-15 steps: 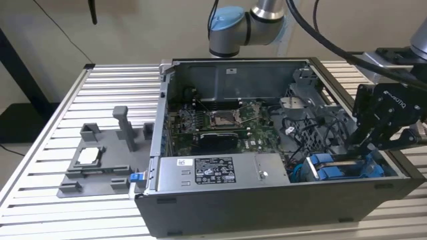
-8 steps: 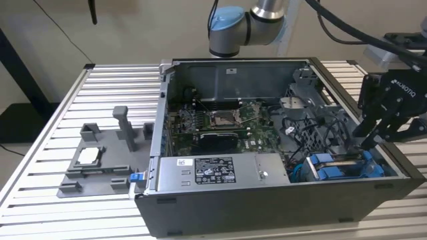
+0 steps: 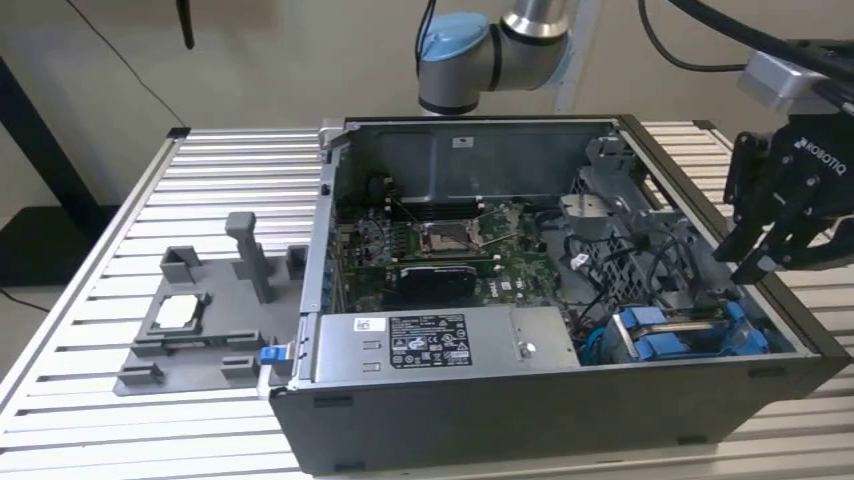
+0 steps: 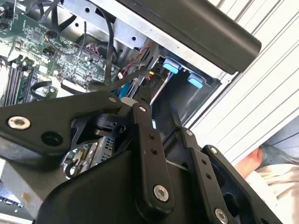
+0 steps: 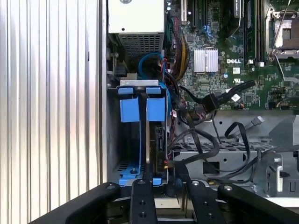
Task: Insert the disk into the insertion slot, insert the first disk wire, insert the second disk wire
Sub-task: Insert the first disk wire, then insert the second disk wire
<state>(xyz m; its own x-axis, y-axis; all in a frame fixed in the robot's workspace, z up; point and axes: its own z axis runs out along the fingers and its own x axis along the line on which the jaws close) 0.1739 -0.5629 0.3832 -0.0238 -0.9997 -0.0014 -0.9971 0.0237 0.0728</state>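
**Disk seated in its bay, gripper hanging over the case wall**

The disk point(image 5: 156, 140) in its blue carrier stands edge-on inside the insertion slot point(image 5: 140, 83), in the corner of the open computer case point(image 3: 534, 420) beside the power supply point(image 3: 427, 345). In the exterior view the gripper point(image 3: 778, 262) hovers above the case wall on that view's right, near the bay. Its jaws stand apart with nothing between them. A black cable with a flat connector point(image 5: 212, 100) lies loose over the motherboard point(image 5: 224, 56), just beside the bay.

arm point(image 3: 481, 50) cropped above, pincer point(image 3: 771, 262) cropped at edge
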